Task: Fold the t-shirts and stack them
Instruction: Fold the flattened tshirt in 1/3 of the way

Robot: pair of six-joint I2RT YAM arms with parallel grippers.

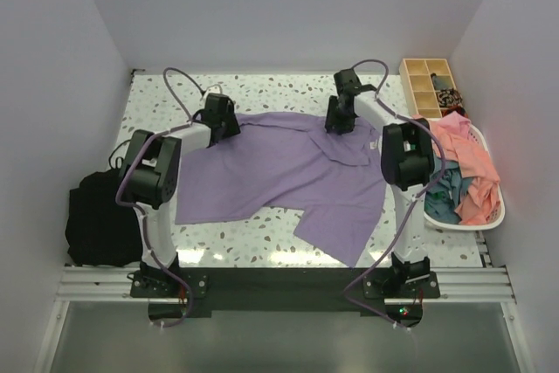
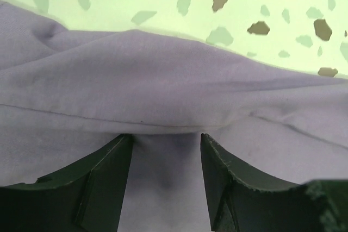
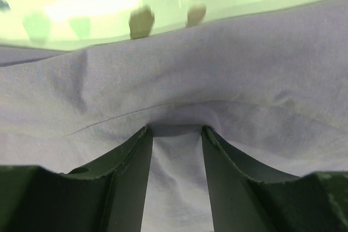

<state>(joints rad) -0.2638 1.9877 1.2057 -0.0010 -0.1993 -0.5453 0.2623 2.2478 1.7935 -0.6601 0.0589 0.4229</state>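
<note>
Rail: the rail (image 1: 279,284) runs across the near edge and carries both arm bases.
Bundle: the black bundle (image 1: 100,216) lies near left, against the left wall, beside the left arm and apart from the purple shirt.
Near strip: bare table (image 1: 253,233) shows between the rail and the shirt's near hem, widest at the centre-left.
Purple shirt: the purple shirt (image 1: 279,172) is spread mid-table between the arms. Its near-right flap hangs closest to the rail, and its left edge stops short of the left arm.
Basket: the white basket (image 1: 489,220) sits at the right edge, just beside the right arm. It holds a pink shirt (image 1: 467,159) on top and a teal shirt (image 1: 445,194) below, toward the arm.
Left gripper: the left gripper (image 1: 232,128) (image 2: 166,137) is at the shirt's far-left edge, part open over a tuck of purple cloth (image 2: 163,80).
Right gripper: the right gripper (image 1: 336,131) (image 3: 176,129) is at the far-right edge near the collar, also part open over the cloth (image 3: 217,80).
Far edge: the shirt's far edge lies just past both sets of fingertips, with speckled table beyond (image 2: 163,4) (image 3: 81,25).
Far strip: bare table runs from that edge to the back wall.
Tray: the wooden tray (image 1: 428,85) stands in the far-right corner, beyond the basket and well apart from the grippers.
</note>
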